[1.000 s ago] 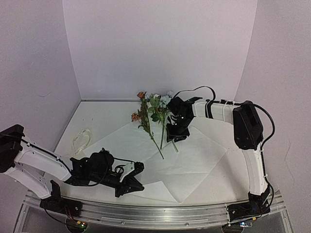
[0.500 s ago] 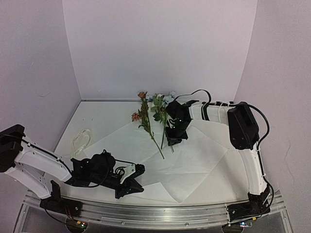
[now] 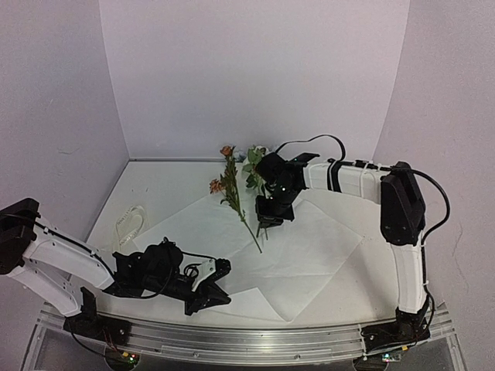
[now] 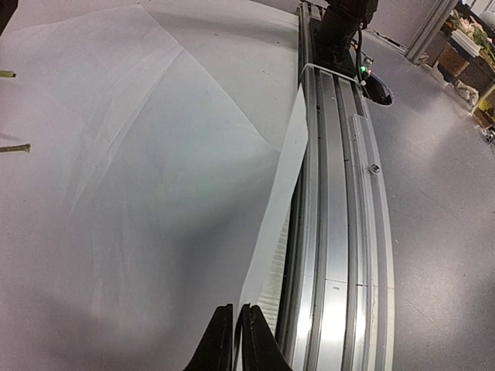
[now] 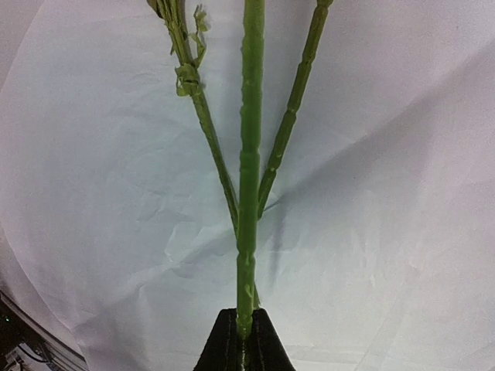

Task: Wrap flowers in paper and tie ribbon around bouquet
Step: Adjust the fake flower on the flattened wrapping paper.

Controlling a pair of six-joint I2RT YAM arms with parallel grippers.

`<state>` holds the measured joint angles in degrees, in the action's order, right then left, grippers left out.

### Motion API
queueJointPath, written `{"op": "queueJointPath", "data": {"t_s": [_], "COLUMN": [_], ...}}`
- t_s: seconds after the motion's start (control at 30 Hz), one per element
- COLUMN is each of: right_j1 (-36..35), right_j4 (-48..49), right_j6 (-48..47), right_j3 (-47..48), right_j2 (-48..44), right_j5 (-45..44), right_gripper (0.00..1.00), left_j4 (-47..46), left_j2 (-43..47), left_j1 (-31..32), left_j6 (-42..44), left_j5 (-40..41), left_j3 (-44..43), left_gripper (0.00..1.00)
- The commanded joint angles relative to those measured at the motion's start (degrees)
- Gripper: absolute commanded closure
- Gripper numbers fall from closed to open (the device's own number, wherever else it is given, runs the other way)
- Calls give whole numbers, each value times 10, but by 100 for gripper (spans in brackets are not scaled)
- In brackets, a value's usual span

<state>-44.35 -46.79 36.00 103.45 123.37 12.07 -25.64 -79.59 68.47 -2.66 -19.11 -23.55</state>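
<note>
Just beyond the right hand (image 5: 238, 342), clamped on one stem (image 5: 247, 193), the flowers (image 3: 229, 182); left hand (image 4: 234, 340) pinched on the paper (image 4: 139, 193)'s edge.

Flowers (image 3: 232, 197) on paper (image 3: 309, 247), ribbon (image 3: 129, 222) left

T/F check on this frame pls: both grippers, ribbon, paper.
1. The right gripper is shut on a green stem. True.
2. The ribbon is tied round the flowers. False: it lies loose on the table, off the paper.
3. The paper is rolled into a cone. False: it lies spread out under the flowers.
4. The left gripper is shut at the paper's near edge. True.
</note>
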Motion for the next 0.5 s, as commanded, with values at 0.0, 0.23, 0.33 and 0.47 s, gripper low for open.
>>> {"op": "queueJointPath", "data": {"t_s": [0.0,0.23,0.33,0.47], "right_j1": [-25,-43,-42,-16], "right_j4": [3,22,24,24], "right_j6": [53,75,53,36], "right_j3": [-10,-22,-30,-29], "right_j2": [-12,-9,-26,-43], "right_j5": [-23,0,-4,-15], "right_gripper": [100,84,56,30], "left_j4": [-32,-38,-52,-61], "left_j2": [6,31,70,137], "left_j1": [2,2,1,-7], "left_j6": [-2,-29,-65,-129], "left_j5": [3,30,60,108], "left_j3": [4,10,20,31], "left_gripper": [91,52,38,21]}}
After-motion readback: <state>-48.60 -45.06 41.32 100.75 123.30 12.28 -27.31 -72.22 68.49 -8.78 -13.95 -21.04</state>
